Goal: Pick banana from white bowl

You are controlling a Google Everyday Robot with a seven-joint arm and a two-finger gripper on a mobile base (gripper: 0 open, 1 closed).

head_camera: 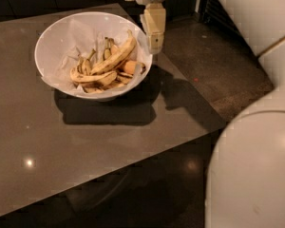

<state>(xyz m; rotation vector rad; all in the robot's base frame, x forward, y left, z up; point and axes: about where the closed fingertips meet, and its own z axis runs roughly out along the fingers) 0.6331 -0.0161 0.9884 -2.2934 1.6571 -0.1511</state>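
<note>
Cream-coloured and pointing straight down, the tool (155, 44) hangs just beside the far right rim of the white bowl (46, 36), outside it and above the back edge of the desk (85, 141). Whether the tool is open or closed cannot be told from this angle, and nothing is seen gripped in it. Whether it touches the rim cannot be told either.

Inside the white bowl lies the banana (115, 57), the longest of the fruit there, gently curved, yellow with brown speckles. It slants from the middle of the bowl up toward the right rim, with its upper end near the tool. Crumpled white paper (76, 36) lines the bowl beneath it. Shorter bananas (89, 77) and peel pieces lie in front of and under the banana, touching it, and a small orange chunk (131, 66) sits just to its right, against the rim.

The bowl stands on the back part of the dark, glossy desk and casts a broad shadow (109, 110) toward the front. A dark speckled floor (213, 75) shows to the right of the desk, and a large white rounded body (251, 175) fills the lower right corner.
</note>
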